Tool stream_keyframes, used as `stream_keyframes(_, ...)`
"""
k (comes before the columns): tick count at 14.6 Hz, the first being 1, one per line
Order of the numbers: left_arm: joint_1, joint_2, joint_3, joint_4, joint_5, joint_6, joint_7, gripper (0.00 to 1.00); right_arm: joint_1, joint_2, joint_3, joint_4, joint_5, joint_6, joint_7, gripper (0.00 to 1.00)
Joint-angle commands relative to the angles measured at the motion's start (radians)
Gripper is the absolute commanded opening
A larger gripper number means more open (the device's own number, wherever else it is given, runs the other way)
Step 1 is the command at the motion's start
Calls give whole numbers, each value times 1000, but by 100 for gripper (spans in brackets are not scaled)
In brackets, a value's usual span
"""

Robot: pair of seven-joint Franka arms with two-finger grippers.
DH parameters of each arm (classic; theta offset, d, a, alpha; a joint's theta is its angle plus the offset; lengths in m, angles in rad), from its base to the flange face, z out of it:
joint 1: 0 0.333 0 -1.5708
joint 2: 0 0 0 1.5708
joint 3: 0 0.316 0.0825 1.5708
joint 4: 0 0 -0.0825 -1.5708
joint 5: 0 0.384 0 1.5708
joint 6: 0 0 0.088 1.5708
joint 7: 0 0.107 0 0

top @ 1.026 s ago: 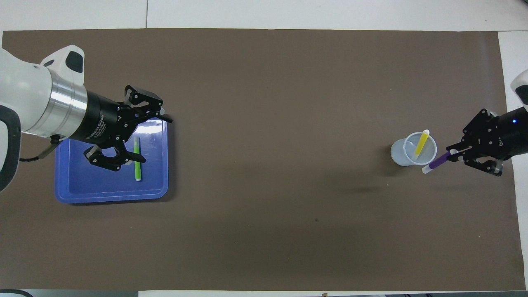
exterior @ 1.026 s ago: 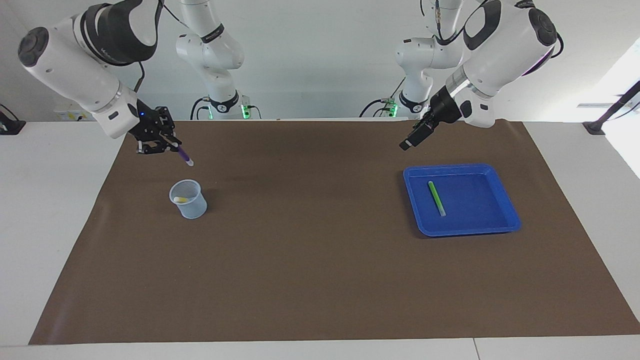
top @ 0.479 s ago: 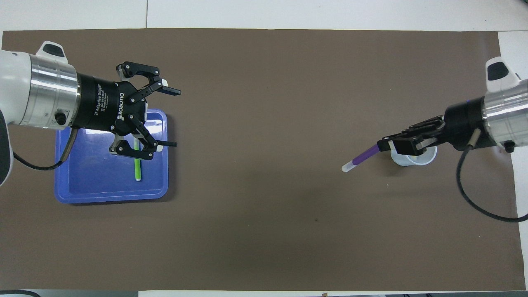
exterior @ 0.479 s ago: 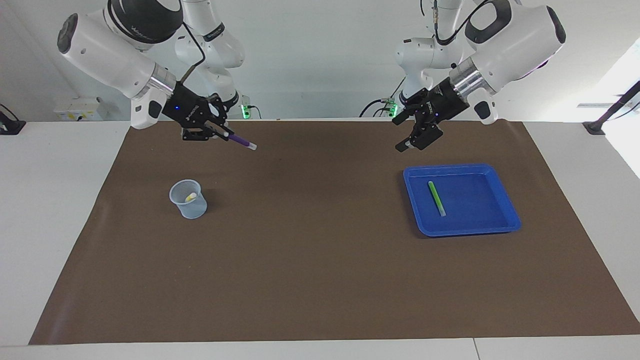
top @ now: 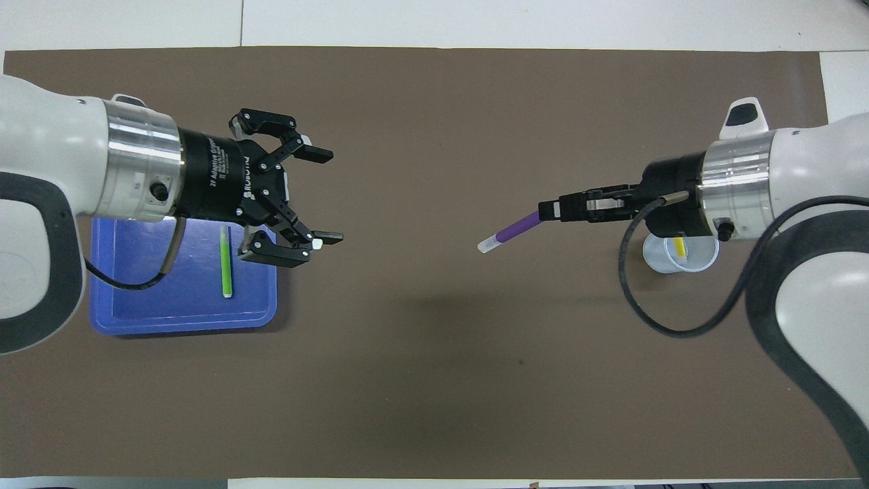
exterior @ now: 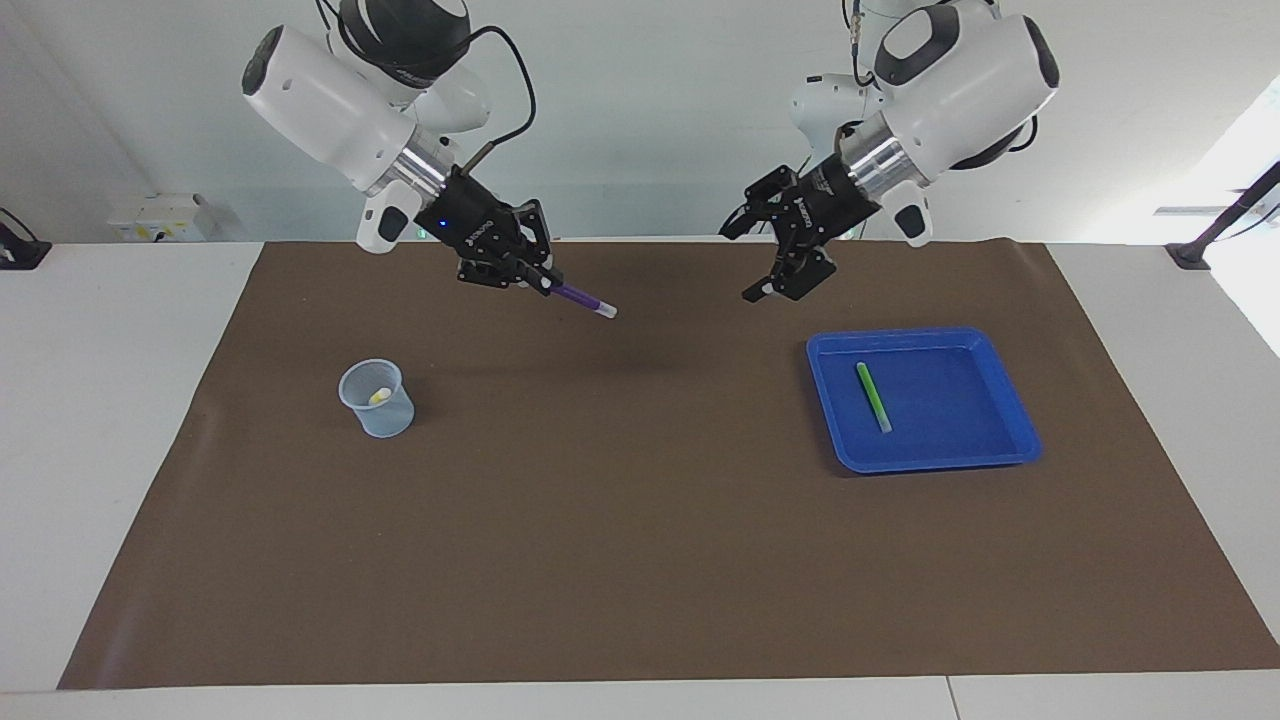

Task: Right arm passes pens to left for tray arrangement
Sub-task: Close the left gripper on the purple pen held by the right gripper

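Facing view shows you the right gripper (exterior: 541, 280) with fingers clamped on the purple pen (exterior: 585, 299) above the bench, the left gripper (exterior: 762, 262) fingers wide.

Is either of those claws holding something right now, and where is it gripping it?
The right gripper holds the purple pen by its coloured end; the left gripper is open and empty.

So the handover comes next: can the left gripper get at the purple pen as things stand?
Probably yes: the left gripper is open, facing the purple pen's free end, nothing between them.
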Motion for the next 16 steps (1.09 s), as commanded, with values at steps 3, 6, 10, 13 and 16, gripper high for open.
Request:
stream_keyframes(3,-113,-63,11,-137,-15,210,22,100,140,-47,-4,-119,55,284,197,0)
stream_keyframes(6,-149,-63,8,-189,-16,281,43,100,182,-47,-2,-119,57,297,223,0)
stream_keyframes(10,-144,-40,5,-204,-56,250,206,100,185,-47,-4,-119,55,294,212,0)
stream_keyframes(13,-147,-34,6,-226,-59,285,206,100,185,-49,-2,-120,55,292,208,0)
stream_keyframes(16,-141,-26,6,-229,-65,339,177,100,185,-50,-4,-125,55,286,208,0)
